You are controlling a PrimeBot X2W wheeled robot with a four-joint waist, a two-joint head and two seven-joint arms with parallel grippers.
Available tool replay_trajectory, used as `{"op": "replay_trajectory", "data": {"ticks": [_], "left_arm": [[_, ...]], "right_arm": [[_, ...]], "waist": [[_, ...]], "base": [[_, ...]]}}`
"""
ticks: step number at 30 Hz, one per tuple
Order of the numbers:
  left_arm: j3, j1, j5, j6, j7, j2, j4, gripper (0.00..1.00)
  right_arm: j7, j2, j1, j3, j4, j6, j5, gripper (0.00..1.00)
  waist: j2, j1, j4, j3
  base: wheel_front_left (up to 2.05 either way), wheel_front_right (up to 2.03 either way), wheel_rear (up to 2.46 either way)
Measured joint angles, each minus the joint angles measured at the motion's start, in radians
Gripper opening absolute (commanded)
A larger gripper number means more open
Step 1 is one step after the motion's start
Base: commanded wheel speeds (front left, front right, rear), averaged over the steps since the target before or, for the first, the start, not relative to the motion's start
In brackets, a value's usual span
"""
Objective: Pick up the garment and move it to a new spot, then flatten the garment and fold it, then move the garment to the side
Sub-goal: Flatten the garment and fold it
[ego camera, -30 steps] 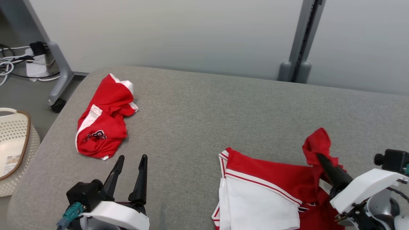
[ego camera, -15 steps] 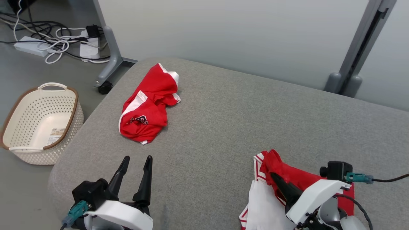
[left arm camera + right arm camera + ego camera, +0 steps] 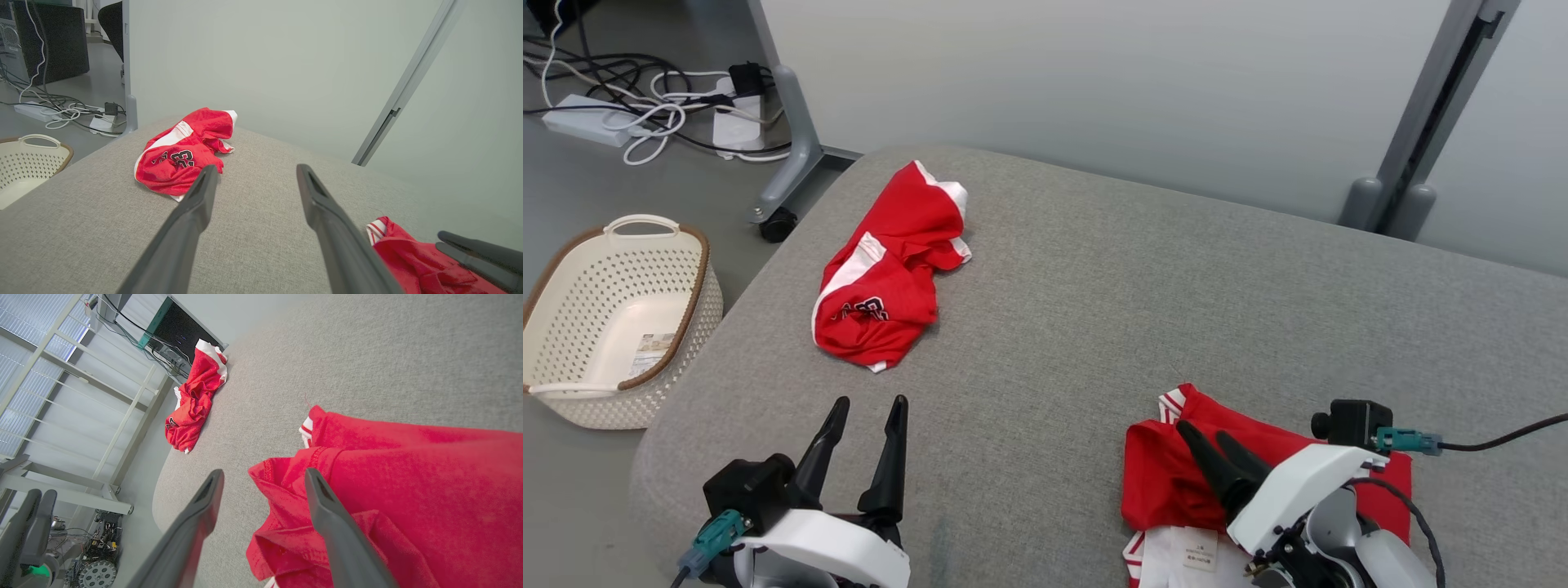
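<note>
Head view
- Grey fabric-covered tabletop (image 3: 1135, 286) takes up most of the frame.
- Folded garment (image 3: 1168, 482), red, lies at lower right on the near edge. White cloth with a small label shows beneath it at the bottom.
- Right gripper (image 3: 1200, 429) is over the garment, its fingers pointing up-left with tips above the red cloth. No cloth is lifted by them.
- Left gripper (image 3: 871, 400) is at lower left, its fingers spread over bare fabric and holding nothing.
- Crumpled jersey (image 3: 878, 282), red with white panels and dark print, is at upper left, well apart from both grippers.
- Perforated cream basket (image 3: 678, 359) stands on the floor at far left, with a power strip and cables (image 3: 605, 122) above it.

Left wrist view
- Left gripper (image 3: 256, 167) has its fingers wide apart, with bare tabletop (image 3: 81, 228) between them.
- Crumpled jersey (image 3: 179, 163) lies beyond the left-hand finger.
- Folded garment (image 3: 408, 261) is at lower right, with the right gripper (image 3: 441, 240) reaching in over it from the right edge.
- Basket (image 3: 36, 151) is at the left edge.

Right wrist view
- Right gripper (image 3: 263, 471) is open and clamps nothing. The right-hand finger crosses the folded garment (image 3: 408, 477), the left-hand one is over tabletop (image 3: 367, 355), and a corner of the garment lies in the gap.
- Crumpled jersey (image 3: 196, 400) is at upper left.
- Left gripper (image 3: 43, 493) is at lower left.
</note>
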Motion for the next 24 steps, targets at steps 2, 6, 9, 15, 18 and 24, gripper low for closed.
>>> {"op": "replay_trajectory", "data": {"ticks": [2,6,9,15,18,24], "left_arm": [[0.001,0.000,-0.005,0.000,0.000,0.003,0.001,1.00],[0.002,0.001,-0.006,0.004,-0.001,0.004,-0.002,1.00],[0.008,0.006,-0.006,0.008,-0.004,0.007,-0.007,1.00],[0.020,0.016,-0.007,0.014,-0.012,0.007,-0.018,1.00],[0.025,0.017,-0.007,0.015,-0.015,0.007,-0.021,1.00],[0.031,0.017,-0.006,0.015,-0.021,0.004,-0.022,1.00]], "right_arm": [[-0.013,0.000,-0.002,0.001,-0.034,0.000,0.014,1.00],[-0.042,-0.001,0.001,-0.048,-0.122,0.000,-0.010,1.00],[-0.049,-0.025,0.020,-0.115,-0.203,0.000,-0.048,1.00],[-0.019,-0.074,0.092,-0.282,-0.338,0.000,-0.136,1.00],[0.006,-0.094,0.125,-0.362,-0.379,0.000,-0.193,1.00],[0.046,-0.077,0.170,-0.457,-0.435,0.000,-0.267,1.00]], "waist": [[0.0000,0.0000,-0.016,-0.003],[0.0000,0.0000,-0.054,-0.009],[0.0000,0.0000,-0.087,-0.015],[0.0000,0.0000,-0.147,-0.027],[0.0000,0.0000,-0.169,-0.027],[0.0000,0.0000,-0.190,-0.022]], "base": [[0.00,0.00,0.00],[0.00,0.00,0.00],[0.00,0.00,0.00],[0.00,0.00,0.00],[0.00,0.00,0.00],[0.00,0.00,0.00]]}}
